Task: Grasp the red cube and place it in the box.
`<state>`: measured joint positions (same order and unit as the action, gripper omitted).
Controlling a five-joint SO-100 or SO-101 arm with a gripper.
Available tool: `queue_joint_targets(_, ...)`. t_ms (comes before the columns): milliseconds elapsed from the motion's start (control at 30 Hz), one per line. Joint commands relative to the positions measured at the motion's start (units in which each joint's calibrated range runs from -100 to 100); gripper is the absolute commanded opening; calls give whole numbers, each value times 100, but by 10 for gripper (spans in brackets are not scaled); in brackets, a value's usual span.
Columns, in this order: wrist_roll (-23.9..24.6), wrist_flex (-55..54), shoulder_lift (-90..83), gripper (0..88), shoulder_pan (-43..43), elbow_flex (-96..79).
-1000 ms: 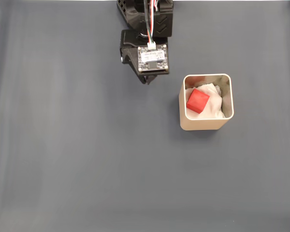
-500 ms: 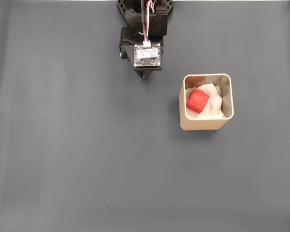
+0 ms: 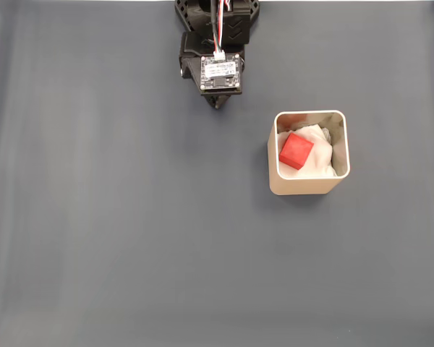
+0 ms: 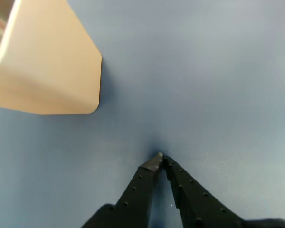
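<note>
Red cube (image 3: 296,151) is being seen inside the box (image 3: 307,186), resting tilted on white padding (image 3: 320,160), toward the box's left side in the fixed view. Box is being carried by the dark grey tabletop (image 3: 130,238), standing well apart from the jaws (image 3: 217,105), off to their lower right in the fixed view. Nothing is being pinched: in the wrist view the jaws (image 4: 160,156) are being held pressed together, tips meeting at a point just above bare tabletop (image 4: 204,71). In that same view the box's beige outer wall (image 4: 47,61) is being shown up and to the left of the jaws, not touching them. Arm (image 3: 217,29) is being seen folded at the top edge of the fixed view, a small circuit board (image 3: 221,70) with red, white and black wires (image 3: 220,22) sitting on top of it, most of the jaws being hidden beneath.
</note>
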<state>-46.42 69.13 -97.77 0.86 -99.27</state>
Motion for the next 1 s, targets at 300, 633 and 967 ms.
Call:
queue_joint_targets(300,-88,732,-214,5,144,-55)
queue_joint_targets(633,-34,707,-214,5,137,-55)
queue_joint_targets(967,-34,707,-214,5,130,-55)
